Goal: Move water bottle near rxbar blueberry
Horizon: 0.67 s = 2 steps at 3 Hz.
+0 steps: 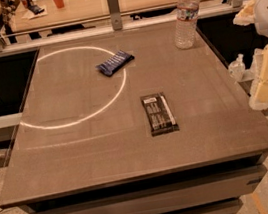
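Note:
The water bottle (pixel 186 15), clear and ribbed with a white cap and a red-and-blue label band, stands upright at the far right of the grey table (pixel 96 155). The rxbar blueberry (pixel 115 62), a small dark blue crinkled wrapper, lies at the far middle of the table, left of the bottle and well apart from it. My gripper (pixel 265 89) hangs off the table's right edge, below and to the right of the bottle, touching neither thing. Part of my arm is cut off by the right border.
A larger flat black wrapper with white text (pixel 159 113) lies near the table's middle. A bright ring of light (pixel 121 88) marks the left half. A rail with metal posts (pixel 112 1) runs behind the table. A small white bottle (pixel 237 66) sits beyond the right edge.

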Each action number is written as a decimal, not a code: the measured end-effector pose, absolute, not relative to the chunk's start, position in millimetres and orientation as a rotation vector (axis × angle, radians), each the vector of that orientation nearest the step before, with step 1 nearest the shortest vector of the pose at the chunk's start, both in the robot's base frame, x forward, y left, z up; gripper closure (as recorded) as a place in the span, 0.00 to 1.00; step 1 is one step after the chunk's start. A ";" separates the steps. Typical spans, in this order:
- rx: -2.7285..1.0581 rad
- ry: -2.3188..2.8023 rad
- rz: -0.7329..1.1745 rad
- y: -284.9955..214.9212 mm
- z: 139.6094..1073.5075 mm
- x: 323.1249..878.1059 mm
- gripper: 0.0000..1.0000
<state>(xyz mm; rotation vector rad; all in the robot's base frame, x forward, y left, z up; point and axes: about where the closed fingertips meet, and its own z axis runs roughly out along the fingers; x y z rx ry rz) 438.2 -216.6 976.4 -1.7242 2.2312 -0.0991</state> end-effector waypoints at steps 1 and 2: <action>-1.724 2.231 -0.099 -216.6 976.4 438.2 0.00; -1.576 2.296 -0.047 -235.0 969.5 452.6 0.00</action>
